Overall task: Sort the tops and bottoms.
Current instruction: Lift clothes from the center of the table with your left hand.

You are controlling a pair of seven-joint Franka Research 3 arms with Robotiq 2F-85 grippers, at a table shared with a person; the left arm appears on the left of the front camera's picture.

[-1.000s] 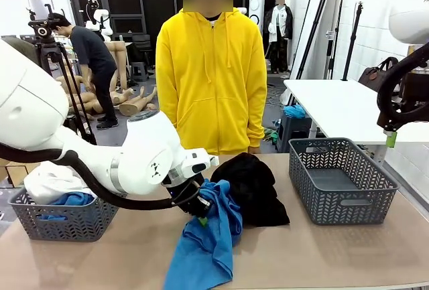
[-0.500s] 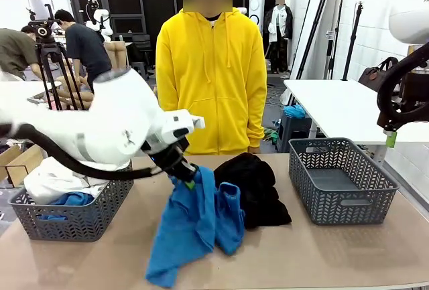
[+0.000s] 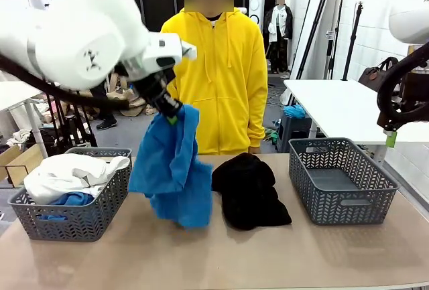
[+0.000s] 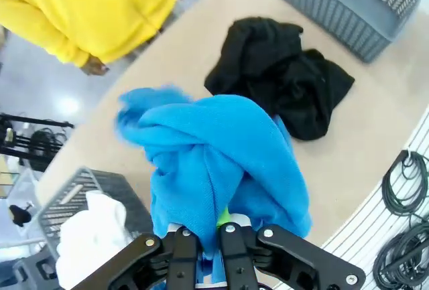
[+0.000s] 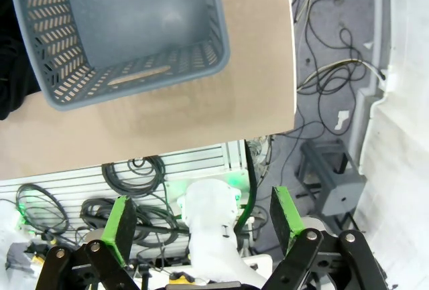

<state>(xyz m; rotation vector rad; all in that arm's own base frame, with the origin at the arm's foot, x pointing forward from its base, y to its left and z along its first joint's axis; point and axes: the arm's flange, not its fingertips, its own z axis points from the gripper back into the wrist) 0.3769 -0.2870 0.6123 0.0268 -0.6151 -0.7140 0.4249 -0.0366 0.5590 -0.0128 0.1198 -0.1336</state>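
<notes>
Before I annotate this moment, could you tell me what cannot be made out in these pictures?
- Front view: the left gripper has its tips buried in the held blue garment.
- Front view: the second blue garment in the left basket lies mostly under the white garment.
- Front view: the black garment is bunched, so its cut is unreadable.
- Right wrist view: the picture's left edge cuts off the black garment.

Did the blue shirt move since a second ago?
Yes. The blue shirt, pinched in the left tool, has gone up and toward the left basket, away from the black garment, which has stayed put.
</notes>
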